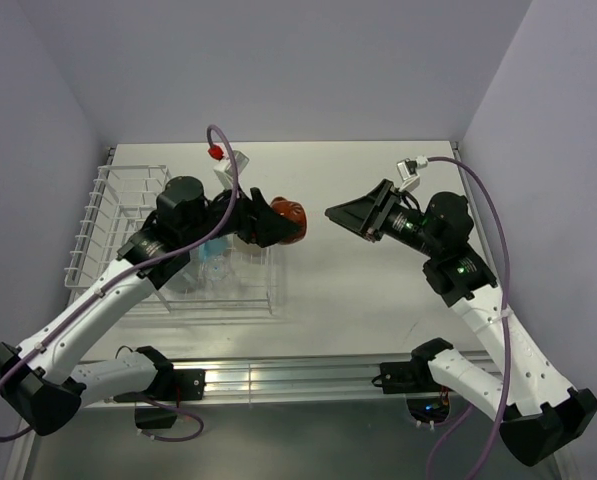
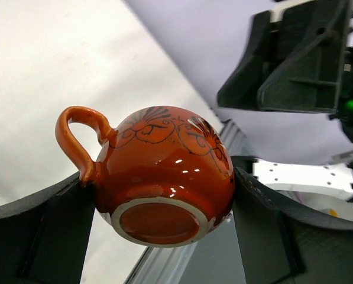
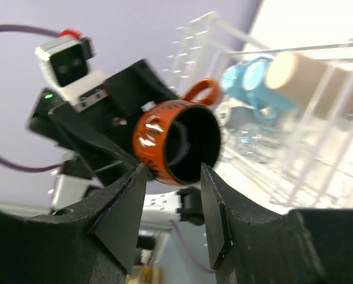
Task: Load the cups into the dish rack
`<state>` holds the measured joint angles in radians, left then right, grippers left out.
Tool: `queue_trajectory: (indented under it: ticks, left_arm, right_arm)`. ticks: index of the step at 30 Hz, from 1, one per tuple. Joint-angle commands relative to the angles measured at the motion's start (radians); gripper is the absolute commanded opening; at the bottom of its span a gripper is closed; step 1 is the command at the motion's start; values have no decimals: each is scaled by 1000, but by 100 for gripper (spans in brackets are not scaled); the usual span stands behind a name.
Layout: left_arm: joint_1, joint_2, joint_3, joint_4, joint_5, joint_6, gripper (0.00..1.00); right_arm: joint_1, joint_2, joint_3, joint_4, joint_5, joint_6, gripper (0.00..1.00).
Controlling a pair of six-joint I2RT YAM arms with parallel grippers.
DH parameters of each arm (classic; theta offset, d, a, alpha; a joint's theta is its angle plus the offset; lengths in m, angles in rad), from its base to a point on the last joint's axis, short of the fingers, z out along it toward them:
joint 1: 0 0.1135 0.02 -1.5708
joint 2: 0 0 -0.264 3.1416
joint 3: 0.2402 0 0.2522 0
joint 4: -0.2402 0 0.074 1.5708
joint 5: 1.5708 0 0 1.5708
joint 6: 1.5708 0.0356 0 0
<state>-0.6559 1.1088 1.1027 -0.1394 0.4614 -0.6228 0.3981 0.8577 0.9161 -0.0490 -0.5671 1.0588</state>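
My left gripper (image 1: 276, 222) is shut on the small red-orange cup (image 1: 289, 221), held in the air past the right end of the dish rack (image 1: 106, 215). In the left wrist view the cup (image 2: 164, 171) lies on its side between the two fingers, base toward the camera and handle at upper left. My right gripper (image 1: 338, 214) stands open just right of it, apart from it. In the right wrist view the cup's dark mouth (image 3: 185, 142) faces my right gripper (image 3: 173, 171) beyond its fingertips. A light blue cup (image 3: 253, 83) and a cream cup (image 3: 294, 74) lie in the rack (image 3: 324, 127).
The white wire rack fills the left part of the table (image 1: 378, 290), with light blue cups (image 1: 213, 256) partly hidden under my left arm. Grey walls close in the back and both sides. An aluminium rail (image 1: 298, 375) runs along the near edge.
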Motion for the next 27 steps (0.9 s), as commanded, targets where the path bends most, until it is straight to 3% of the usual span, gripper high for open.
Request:
queue_trajectory:
  ticks: [1, 5, 12, 27]
  left_arm:
    - [16, -58, 110, -136, -113, 64, 0]
    - [42, -58, 178, -406, -217, 104, 0]
    - [76, 28, 287, -699, -328, 210, 0]
    - [119, 167, 183, -704, -349, 273, 0]
  right_arm:
    - [-25, -42, 3, -86, 84, -100, 50]
    - [-30, -60, -5, -144, 139, -154, 50]
    - [-30, -66, -14, -195, 222, -229, 50]
    - [-30, -65, -5, -250, 268, -281, 50]
